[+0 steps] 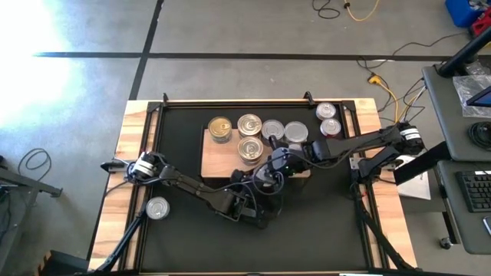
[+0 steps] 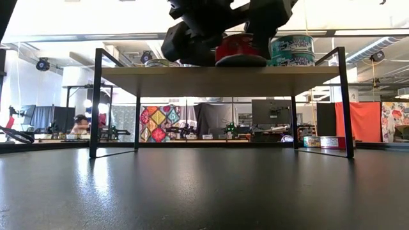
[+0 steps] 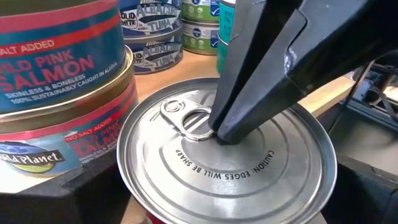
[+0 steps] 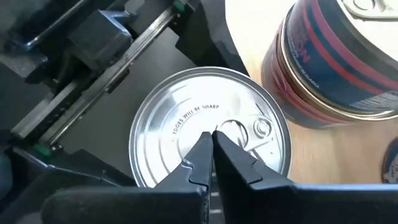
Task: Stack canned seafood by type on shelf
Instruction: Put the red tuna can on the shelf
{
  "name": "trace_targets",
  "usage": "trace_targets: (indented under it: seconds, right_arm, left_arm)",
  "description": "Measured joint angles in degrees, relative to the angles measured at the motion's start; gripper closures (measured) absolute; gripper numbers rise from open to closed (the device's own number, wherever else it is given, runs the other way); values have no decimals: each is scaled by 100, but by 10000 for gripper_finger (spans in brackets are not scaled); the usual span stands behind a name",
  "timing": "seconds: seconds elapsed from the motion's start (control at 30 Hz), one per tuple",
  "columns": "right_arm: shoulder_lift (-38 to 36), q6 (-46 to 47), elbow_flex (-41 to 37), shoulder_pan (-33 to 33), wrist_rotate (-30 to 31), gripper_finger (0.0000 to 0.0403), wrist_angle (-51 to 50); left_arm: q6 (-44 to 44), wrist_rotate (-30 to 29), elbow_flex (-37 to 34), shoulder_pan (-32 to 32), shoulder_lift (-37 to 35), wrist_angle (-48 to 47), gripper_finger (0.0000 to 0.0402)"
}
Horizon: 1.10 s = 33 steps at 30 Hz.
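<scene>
A red-labelled tin with a silver pull-tab lid (image 3: 224, 162) stands at the near edge of the pale wood shelf (image 1: 219, 161). My right gripper (image 4: 211, 134) is shut, its tips on that lid. My left gripper (image 1: 265, 181) reaches in level from the near side, open wide. Its fingers stand on either side of this tin, and they show at the lower left and right edges of the left wrist view. On the shelf also stand a stack of two salmon tins (image 3: 62, 68), tuna tins (image 3: 152, 37) and gold-lidded tins (image 1: 220, 129). My right gripper presses its shut fingertips (image 3: 227, 130) down on the tin's lid, right beside the pull tab (image 4: 239, 130). It slants down from the table's right. The tin stands upright on the shelf board (image 2: 239, 54). Whether my left gripper's fingers touch the tin's wall, I cannot tell.
Two more tins (image 1: 327, 119) stand on the black mat to the right of the shelf. One tin (image 1: 157, 208) lies by the mat's left edge. The shelf stands raised on thin black legs (image 2: 96, 102). Bare mat (image 1: 307, 230) lies on the near side.
</scene>
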Motion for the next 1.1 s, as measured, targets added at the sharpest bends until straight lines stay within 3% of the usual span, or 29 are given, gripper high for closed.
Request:
trace_targets:
  seconds: [0.93, 1.1]
  right_arm:
    - [-75, -374, 252, -128, 30, 390, -798]
    - [-106, -358, 577, -142, -338, 390, -796]
  left_arm:
    - [41, 128, -2, 10, -14, 293, 2]
    - [48, 153, 2, 26, -14, 355, 2]
